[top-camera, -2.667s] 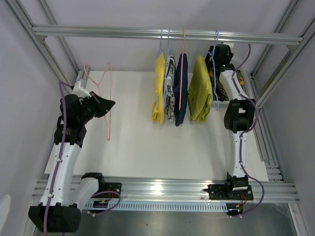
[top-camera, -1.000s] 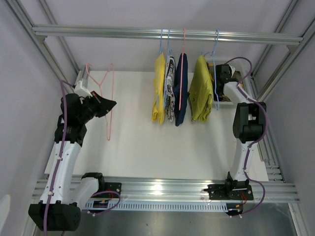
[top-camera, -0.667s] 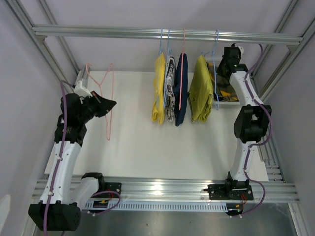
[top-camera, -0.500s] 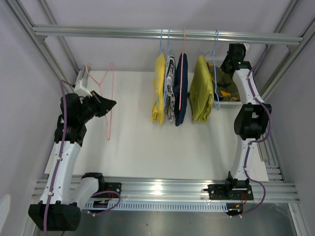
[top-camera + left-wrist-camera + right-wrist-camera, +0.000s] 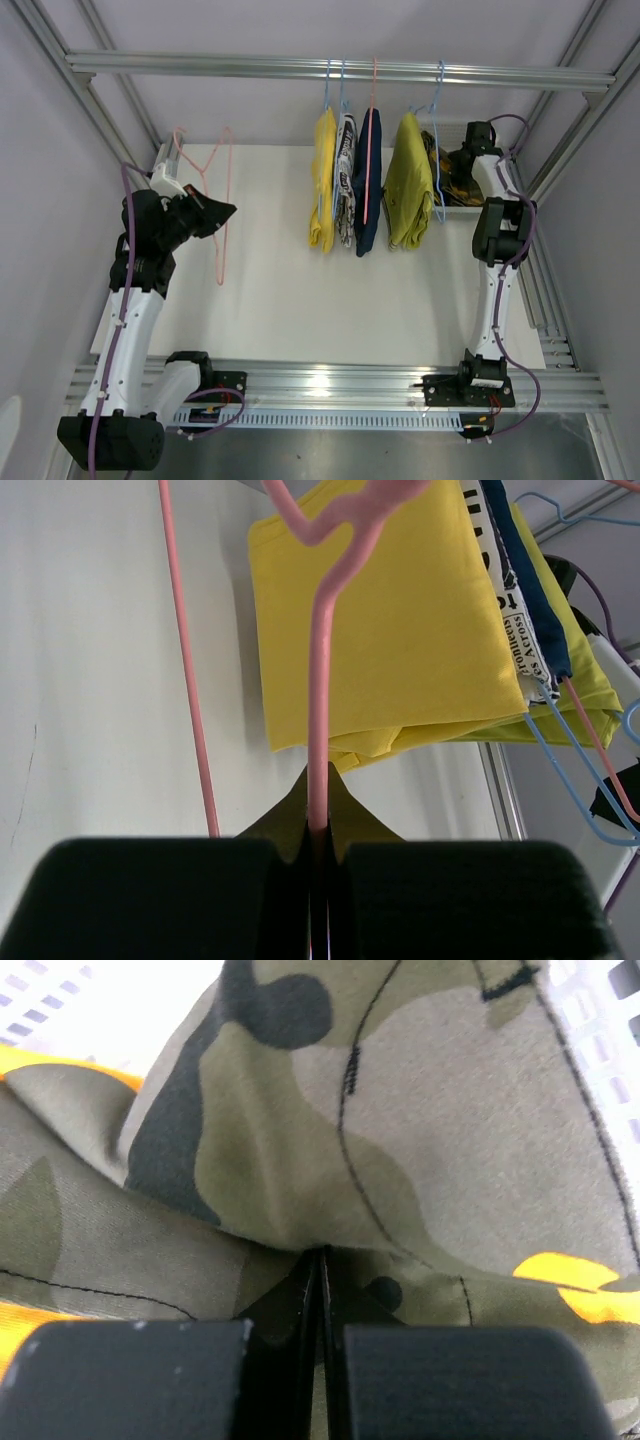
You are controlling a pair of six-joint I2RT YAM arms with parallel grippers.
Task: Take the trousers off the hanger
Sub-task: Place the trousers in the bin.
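Note:
My left gripper is shut on the wire of an empty pink hanger, held at the table's left. Bright yellow, black-and-white, dark navy and mustard-olive trousers hang folded over hangers on the top rail. The camouflage trousers lie bunched in a white basket at the back right. My right gripper is low in that basket, shut with a fold of the camouflage cloth pinched at its tips.
The blue hanger holding the mustard-olive pair shows just right of the cloth, close to my right arm. Slanted aluminium frame posts stand at both back corners. The white tabletop stretches between the arms.
My right arm moved down into the basket and its gripper closed. The left arm and the pink hanger have stayed still.

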